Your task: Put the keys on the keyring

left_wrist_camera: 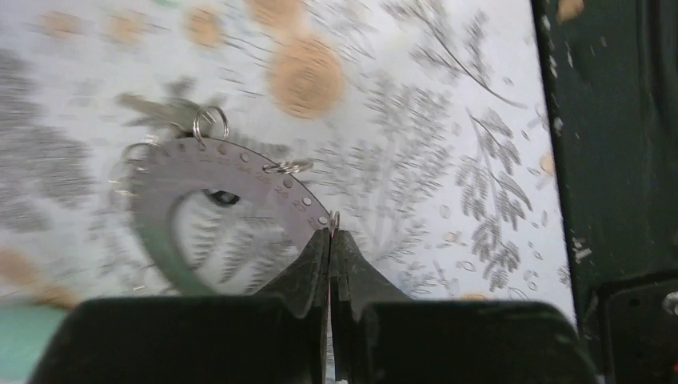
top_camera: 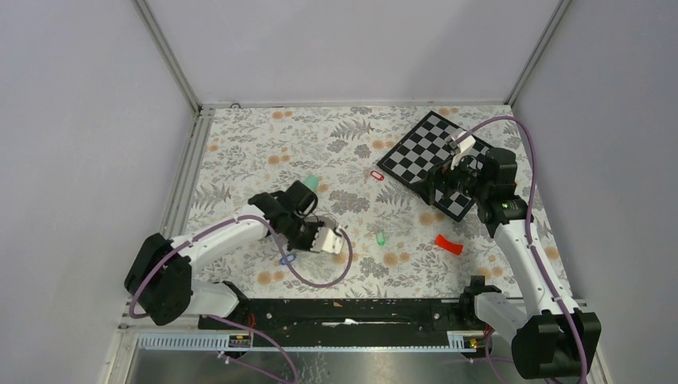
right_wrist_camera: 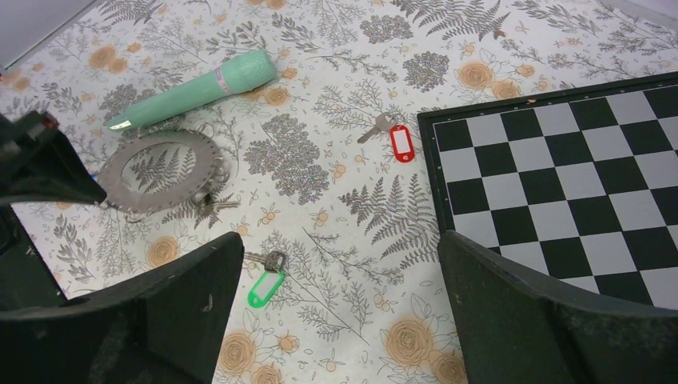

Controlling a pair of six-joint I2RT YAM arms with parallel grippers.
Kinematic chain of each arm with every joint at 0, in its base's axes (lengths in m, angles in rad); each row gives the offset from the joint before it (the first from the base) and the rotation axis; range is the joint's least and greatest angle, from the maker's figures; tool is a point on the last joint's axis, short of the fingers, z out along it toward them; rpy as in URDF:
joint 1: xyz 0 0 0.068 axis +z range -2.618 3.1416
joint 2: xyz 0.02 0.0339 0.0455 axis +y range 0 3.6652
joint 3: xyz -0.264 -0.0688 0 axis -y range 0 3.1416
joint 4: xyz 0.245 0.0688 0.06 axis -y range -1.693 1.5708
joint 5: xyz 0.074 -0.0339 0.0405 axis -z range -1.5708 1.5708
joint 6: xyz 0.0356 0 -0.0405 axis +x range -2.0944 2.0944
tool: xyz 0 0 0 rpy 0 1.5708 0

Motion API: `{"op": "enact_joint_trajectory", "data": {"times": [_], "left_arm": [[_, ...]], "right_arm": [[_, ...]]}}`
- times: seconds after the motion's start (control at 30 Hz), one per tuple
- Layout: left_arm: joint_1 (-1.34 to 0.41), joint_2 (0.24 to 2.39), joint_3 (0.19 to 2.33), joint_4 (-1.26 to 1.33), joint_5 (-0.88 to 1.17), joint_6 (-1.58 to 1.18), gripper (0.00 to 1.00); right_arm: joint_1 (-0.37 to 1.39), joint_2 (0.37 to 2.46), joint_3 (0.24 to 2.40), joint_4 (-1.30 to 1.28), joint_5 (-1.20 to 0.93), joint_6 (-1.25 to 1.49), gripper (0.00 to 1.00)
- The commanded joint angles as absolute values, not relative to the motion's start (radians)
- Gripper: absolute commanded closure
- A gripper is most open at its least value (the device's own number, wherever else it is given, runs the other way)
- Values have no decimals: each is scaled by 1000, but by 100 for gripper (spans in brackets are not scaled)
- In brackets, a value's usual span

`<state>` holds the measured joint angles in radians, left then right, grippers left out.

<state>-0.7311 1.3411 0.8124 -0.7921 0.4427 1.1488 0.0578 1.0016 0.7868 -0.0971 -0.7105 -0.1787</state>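
The flat grey keyring [left_wrist_camera: 240, 172] carries small wire loops and a metal key [left_wrist_camera: 160, 112] at its far edge. My left gripper [left_wrist_camera: 330, 234] is shut, pinching the ring's near rim just above the floral cloth. The ring also shows in the right wrist view [right_wrist_camera: 164, 170]. A green-tagged key [right_wrist_camera: 264, 284] lies on the cloth between the fingers of my right gripper [right_wrist_camera: 340, 240], which is open and held well above it. A red-tagged key [right_wrist_camera: 397, 142] lies by the chessboard. A blue-tagged key [top_camera: 288, 258] lies near my left gripper [top_camera: 324, 238].
A mint-green tube [right_wrist_camera: 200, 88] lies just beyond the ring. A chessboard [right_wrist_camera: 560, 176] sits at the back right under my right arm. A curved red plastic piece [top_camera: 448, 244] lies at the right. A black rail [left_wrist_camera: 608, 160] runs along the near edge.
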Motion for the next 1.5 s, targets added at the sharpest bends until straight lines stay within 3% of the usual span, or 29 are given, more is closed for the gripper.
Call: {"op": "enact_joint_trajectory", "data": {"times": [0.0,0.27,0.5,0.63,0.9,1.17,1.47], "left_arm": [[-646,1263,941,-703,710,1016,100],[-561,1224,942,-343,1081,656,100],[-530,1283,904,122,1183,232,100],[-529,1307,892,255,1198,84,100],[-529,1335,817,576,1209,-189,100],[-534,1344,781,656,1189,-251,100],[-542,1351,773,656,1172,-252,100]], "right_arm": [[60,1009,842,-74,-766,-129,1],[153,1085,903,-30,-924,-81,1],[316,1145,941,-69,-1015,-155,1],[348,1151,930,-70,-1058,-180,1],[409,1196,961,-59,-1032,-195,26],[452,1229,986,-44,-1013,-213,45],[485,1239,978,-56,-1027,-243,54]]}}
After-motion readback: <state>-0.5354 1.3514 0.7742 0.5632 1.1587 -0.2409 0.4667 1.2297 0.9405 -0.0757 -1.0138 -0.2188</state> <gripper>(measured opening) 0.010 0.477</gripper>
